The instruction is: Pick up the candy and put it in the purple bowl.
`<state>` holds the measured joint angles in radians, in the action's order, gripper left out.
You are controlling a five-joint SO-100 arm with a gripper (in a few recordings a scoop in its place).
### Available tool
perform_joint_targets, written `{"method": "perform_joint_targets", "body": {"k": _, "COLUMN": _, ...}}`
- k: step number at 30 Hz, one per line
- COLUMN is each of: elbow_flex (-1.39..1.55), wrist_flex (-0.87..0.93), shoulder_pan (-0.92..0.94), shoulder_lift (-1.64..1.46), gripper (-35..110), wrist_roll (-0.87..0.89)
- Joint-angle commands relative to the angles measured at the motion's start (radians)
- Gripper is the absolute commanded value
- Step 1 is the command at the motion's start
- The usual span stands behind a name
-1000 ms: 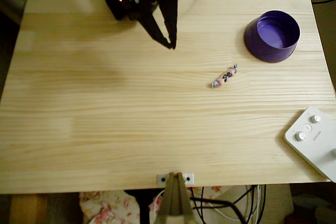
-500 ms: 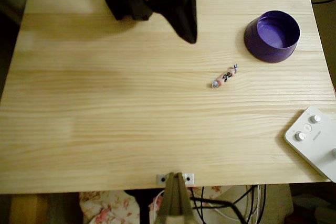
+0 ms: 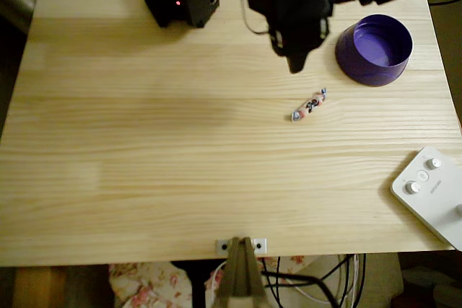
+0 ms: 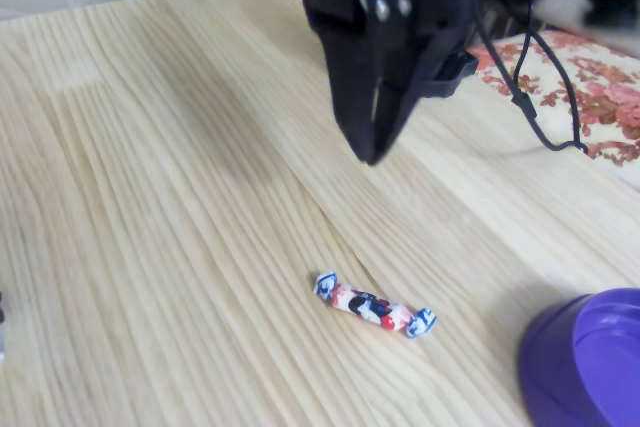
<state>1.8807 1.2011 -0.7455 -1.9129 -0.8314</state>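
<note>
The end effector (image 4: 372, 152) hangs above the tabletop (image 3: 144, 142) with its jaws nearly together and holds nothing. The candy (image 3: 309, 104) lies just beyond its tip, untouched; the purple bowl (image 3: 374, 49) beside it is empty, so grasping and carrying remain.

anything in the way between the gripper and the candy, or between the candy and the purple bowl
Nothing visible. In the overhead view, bare wood separates the gripper from the candy, and the candy from the purple bowl. The white device sits well aside.
</note>
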Motion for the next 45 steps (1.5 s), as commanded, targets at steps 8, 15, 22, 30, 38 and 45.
{"method": "perform_joint_targets", "body": {"k": 8, "elbow_flex": -0.189, "wrist_flex": 0.023, "shoulder_pan": -0.046, "shoulder_lift": 0.143, "gripper": 0, "wrist_roll": -0.172}}
{"method": "perform_joint_targets", "body": {"k": 15, "elbow_flex": -0.262, "wrist_flex": 0.034, "shoulder_pan": -0.041, "shoulder_lift": 0.23, "gripper": 2, "wrist_roll": -0.287}}
{"method": "perform_joint_targets", "body": {"k": 22, "elbow_flex": -0.433, "wrist_flex": 0.08, "shoulder_pan": -0.057, "shoulder_lift": 0.411, "gripper": 2, "wrist_roll": -0.439}}
{"method": "perform_joint_targets", "body": {"k": 30, "elbow_flex": -0.557, "wrist_flex": 0.126, "shoulder_pan": -0.089, "shoulder_lift": 0.502, "gripper": 2, "wrist_roll": -0.495}}
{"method": "perform_joint_targets", "body": {"k": 38, "elbow_flex": -0.614, "wrist_flex": 0.172, "shoulder_pan": -0.117, "shoulder_lift": 0.571, "gripper": 14, "wrist_roll": -0.508}}
{"method": "perform_joint_targets", "body": {"k": 45, "elbow_flex": -0.611, "wrist_flex": 0.147, "shoulder_pan": -0.117, "shoulder_lift": 0.589, "gripper": 22, "wrist_roll": -0.506}}
